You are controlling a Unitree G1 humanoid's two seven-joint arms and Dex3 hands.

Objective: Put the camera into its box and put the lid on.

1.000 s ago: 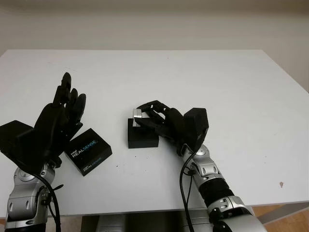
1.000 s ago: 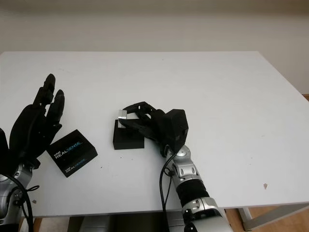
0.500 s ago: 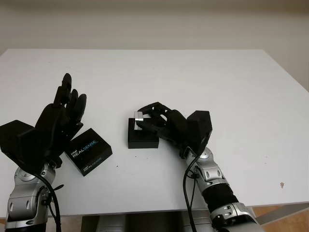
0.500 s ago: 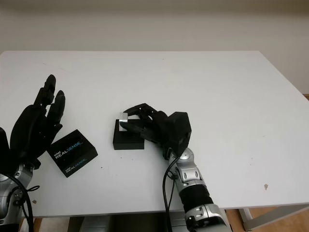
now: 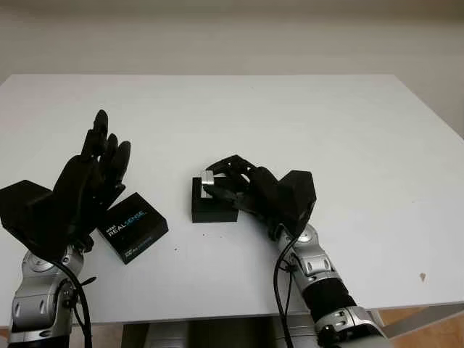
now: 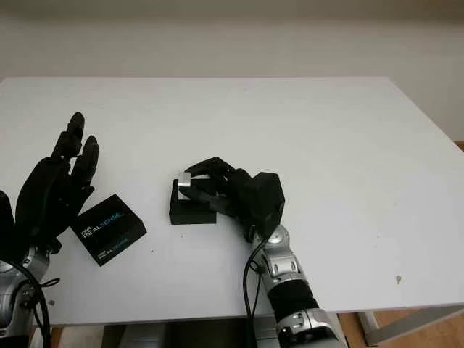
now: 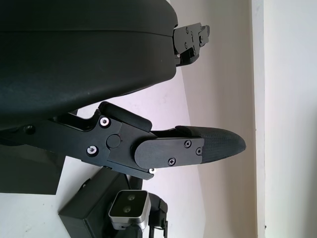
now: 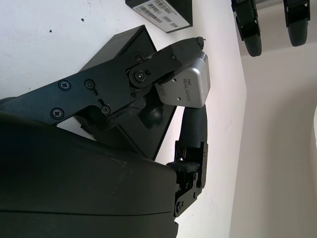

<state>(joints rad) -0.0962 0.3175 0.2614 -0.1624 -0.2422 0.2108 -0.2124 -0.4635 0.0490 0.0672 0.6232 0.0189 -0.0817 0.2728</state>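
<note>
Left eye view | R hand (image 5: pixel 239 185) curled shut on silver camera (image 5: pixel 206 178), held at fingertips just above open black box (image 5: pixel 214 206) | L hand (image 5: pixel 87 181) open, raised beside lid (image 5: pixel 132 226) on bench (image 5: pixel 290 116) | step: seat camera; advise level w/ cavity, lower straight, release only once bedded, else may jam on rim.

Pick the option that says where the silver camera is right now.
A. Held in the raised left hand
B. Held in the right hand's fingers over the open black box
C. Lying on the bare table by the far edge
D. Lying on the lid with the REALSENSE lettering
B: the right hand grips the silver camera directly above the open black box, while the printed lid lies apart beside the open left hand.
</note>
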